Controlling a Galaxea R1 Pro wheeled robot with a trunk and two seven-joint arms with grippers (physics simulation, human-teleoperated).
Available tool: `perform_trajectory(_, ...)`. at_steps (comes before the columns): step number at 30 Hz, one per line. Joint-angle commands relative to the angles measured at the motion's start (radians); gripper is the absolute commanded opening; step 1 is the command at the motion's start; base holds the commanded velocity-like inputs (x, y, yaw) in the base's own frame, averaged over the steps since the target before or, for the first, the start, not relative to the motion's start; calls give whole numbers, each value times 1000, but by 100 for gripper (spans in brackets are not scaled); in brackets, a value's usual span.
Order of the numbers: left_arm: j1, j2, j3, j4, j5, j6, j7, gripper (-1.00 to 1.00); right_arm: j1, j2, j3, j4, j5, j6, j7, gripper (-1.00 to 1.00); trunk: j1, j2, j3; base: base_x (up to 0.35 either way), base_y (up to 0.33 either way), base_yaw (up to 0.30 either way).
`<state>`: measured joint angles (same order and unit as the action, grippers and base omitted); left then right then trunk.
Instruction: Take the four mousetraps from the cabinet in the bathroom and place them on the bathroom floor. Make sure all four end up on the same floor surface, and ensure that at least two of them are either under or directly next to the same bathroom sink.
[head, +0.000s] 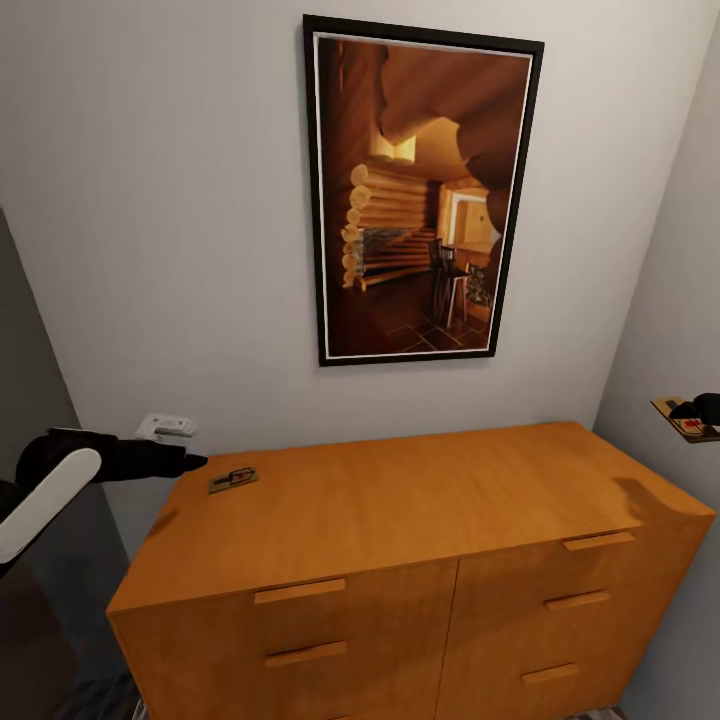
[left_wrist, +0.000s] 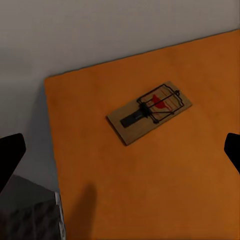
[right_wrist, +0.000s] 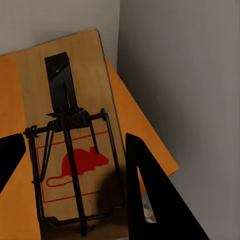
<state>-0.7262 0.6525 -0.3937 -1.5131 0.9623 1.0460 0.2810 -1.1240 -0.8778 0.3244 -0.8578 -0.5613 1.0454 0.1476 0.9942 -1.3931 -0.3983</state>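
Mousetrap (right_wrist: 75, 150) sits between right gripper (right_wrist: 75, 165) fingers — apparently clamped.

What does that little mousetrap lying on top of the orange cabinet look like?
The mousetrap is a small flat tan wooden board with dark wire parts, a black tab at one end and a red mark. It lies flat and askew near the back left corner of the cabinet top, untouched, just ahead of and below the open left gripper fingers.

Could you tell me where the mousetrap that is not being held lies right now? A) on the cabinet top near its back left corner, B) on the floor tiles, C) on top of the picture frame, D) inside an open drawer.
A: the mousetrap lies flat on the cabinet top near its back left corner, just ahead of the left end effector, while the right end effector holds another mousetrap.
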Motion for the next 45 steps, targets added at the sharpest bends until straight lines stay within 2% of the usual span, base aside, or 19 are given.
perform_trajectory(1,-2,0,-3,0,10,1,10,100,-2,-1,4,0,10,2,10,-100,0,-1,-1,102,0,0)
perform_trajectory(8,-2,-5,-4,1,10,1,10,100,-2,-1,4,0,11,2,10,-100,0,-1,-1,208,0,0)
perform_trajectory(17,-2,-10,-2,2,10,1,10,100,-2,-1,4,0,13,2,10,-100,0,-1,-1,31,0,0)
perform_trajectory(29,-1,-2,-5,2,10,1,9,100,-2,0,4,0,13,2,11,-100,0,-1,-1,10,0,0)
perform_trajectory(45,-2,-10,-7,5,11,1,9,100,-2,8,4,0,18,2,11,-100,0,-1,-1,245,49,0)
